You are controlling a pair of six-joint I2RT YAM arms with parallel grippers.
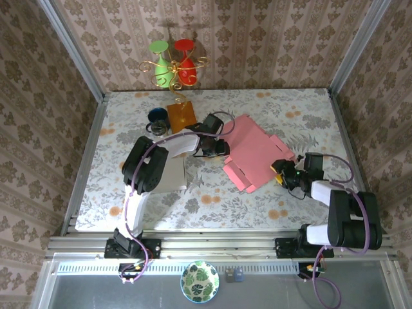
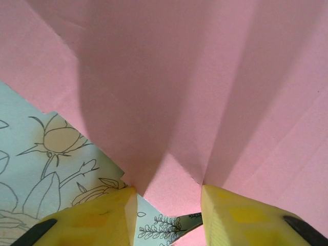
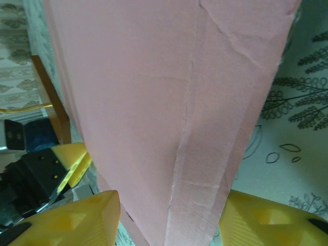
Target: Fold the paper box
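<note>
The pink paper box (image 1: 254, 151) lies partly folded in the middle of the flowered table (image 1: 290, 109). My left gripper (image 1: 222, 148) is at its left edge. In the left wrist view, a creased pink flap (image 2: 174, 102) stands between the yellow fingertips (image 2: 102, 218), and that gripper (image 2: 168, 192) is part open. My right gripper (image 1: 281, 168) is at the box's near right corner. A raised pink panel (image 3: 169, 102) spans the gap between its jaws, and this gripper (image 3: 171, 197) is closing on it.
A gold stand with a green and a red cup (image 1: 172, 64) stands at the back, with an orange block (image 1: 181, 114) and a dark blue cup (image 1: 157, 117) before it. A white sheet (image 1: 170, 164) lies under the left arm. A patterned bowl (image 1: 199, 281) sits below the table's near edge.
</note>
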